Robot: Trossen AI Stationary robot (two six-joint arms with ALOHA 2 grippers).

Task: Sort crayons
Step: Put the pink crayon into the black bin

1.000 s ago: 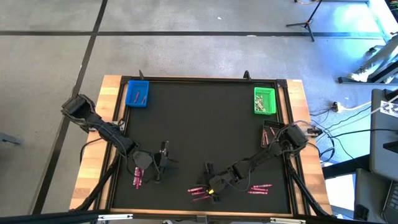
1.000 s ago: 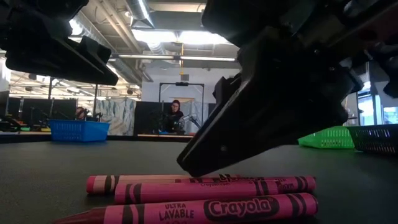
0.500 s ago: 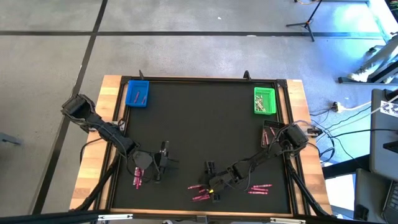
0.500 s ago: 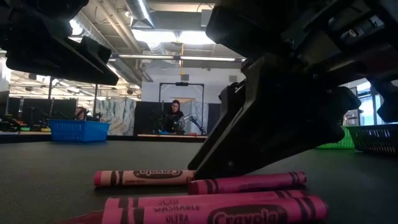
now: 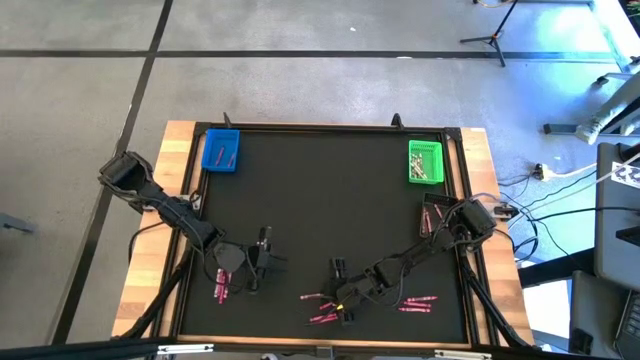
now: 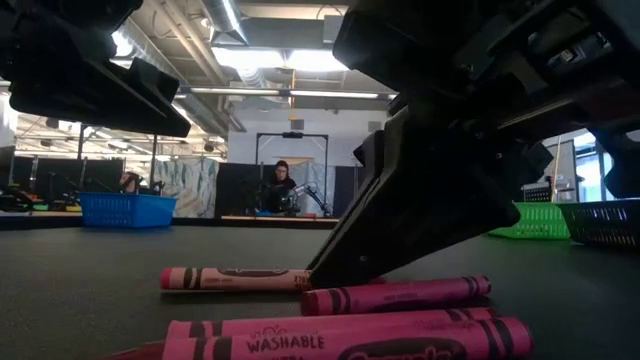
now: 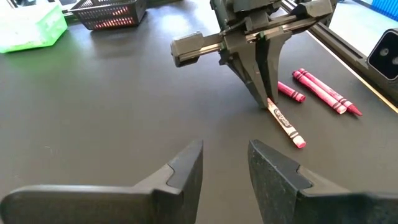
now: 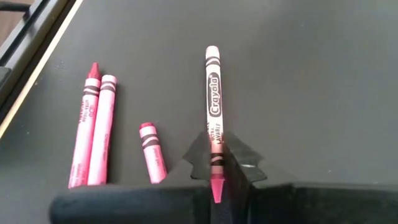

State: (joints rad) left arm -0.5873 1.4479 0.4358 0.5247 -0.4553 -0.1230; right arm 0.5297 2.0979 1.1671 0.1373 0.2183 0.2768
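Observation:
Several pink-red crayons lie near the table's near edge: a group (image 5: 221, 285) by the left arm, one (image 5: 322, 318) beside my right gripper, and a group (image 5: 418, 302) further right. My right gripper (image 5: 341, 296) is low over the table and shut on one pink crayon (image 8: 214, 106). My left gripper (image 7: 225, 165) is open and empty above the mat, left of it. A blue tray (image 5: 221, 150) stands at the far left and a green tray (image 5: 426, 162) at the far right. My right gripper pinches the crayon near its pointed end (image 8: 215, 160) between its two fingers. The fingers come from above, slanting down. The crayon lies flat on the mat, its blunt end (image 6: 175, 277) reaching away from the fingers.
Three long crayons (image 8: 93, 127) lie close beside the held crayon. A dark basket (image 5: 437, 212) stands at the right edge, below the green tray. A raised frame (image 5: 320, 128) borders the black mat. A person sits beyond the table in the low view (image 6: 280, 185).
My right gripper has come down onto the far crayon of the cluster. That crayon has slid and turned away from the others, which have rolled a little apart toward the near edge.

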